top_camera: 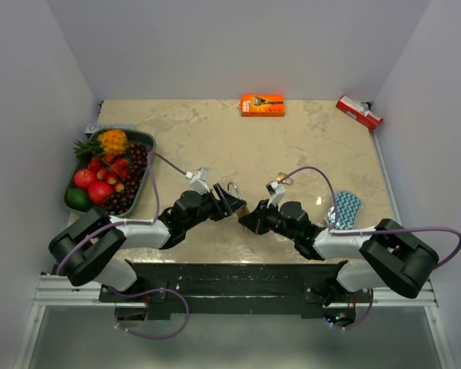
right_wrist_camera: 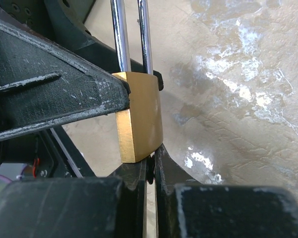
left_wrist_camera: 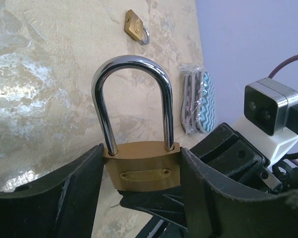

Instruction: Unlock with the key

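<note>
Brass padlock (left_wrist_camera: 141, 171): a smooth rectangular body with a polished steel U-shackle, clamped by its sides between the matte black fingers of the left gripper (left_wrist_camera: 142, 157) above the marbled beige table (left_wrist_camera: 39, 74). The right gripper (right_wrist_camera: 151, 163), jaws pressed together, meets the padlock's underside; what they pinch cannot be told.

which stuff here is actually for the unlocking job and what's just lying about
Job: brass padlock with chrome shackle, clamped in left gripper; right gripper, shut under it; key not visible.
Lying about: small brass padlock, teal zigzag packet, orange box, red box, grey tray of fruit.
</note>
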Tool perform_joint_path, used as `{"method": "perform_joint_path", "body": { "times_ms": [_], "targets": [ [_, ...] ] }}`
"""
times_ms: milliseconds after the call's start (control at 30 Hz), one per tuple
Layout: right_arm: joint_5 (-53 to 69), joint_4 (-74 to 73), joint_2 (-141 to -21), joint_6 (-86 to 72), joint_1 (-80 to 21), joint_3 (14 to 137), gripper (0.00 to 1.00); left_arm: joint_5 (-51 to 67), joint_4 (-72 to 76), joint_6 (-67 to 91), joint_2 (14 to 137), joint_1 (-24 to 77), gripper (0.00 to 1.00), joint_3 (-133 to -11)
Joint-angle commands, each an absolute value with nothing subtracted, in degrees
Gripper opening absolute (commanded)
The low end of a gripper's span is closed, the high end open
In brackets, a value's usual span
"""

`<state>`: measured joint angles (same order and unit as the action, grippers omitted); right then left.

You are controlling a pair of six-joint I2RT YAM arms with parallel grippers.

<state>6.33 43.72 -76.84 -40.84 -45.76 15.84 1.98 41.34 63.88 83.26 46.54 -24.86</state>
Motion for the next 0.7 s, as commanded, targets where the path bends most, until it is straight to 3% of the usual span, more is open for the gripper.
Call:
{"method": "perform_joint_path", "body": {
  "times_ms": [0,667],
  "targets": [
    [2.63,54.93,-75.67,-42.71,-44.91,18.19,0.00,15.38,52.73,64.77,81.91,48.52,0.00,-23.56],
    [13.09,63.89,-73.65,-51.24,-39.99,16.44,0.00,22.84,58.54,61.00,75.50,48.34,0.00,-19.86]
  ]
}}
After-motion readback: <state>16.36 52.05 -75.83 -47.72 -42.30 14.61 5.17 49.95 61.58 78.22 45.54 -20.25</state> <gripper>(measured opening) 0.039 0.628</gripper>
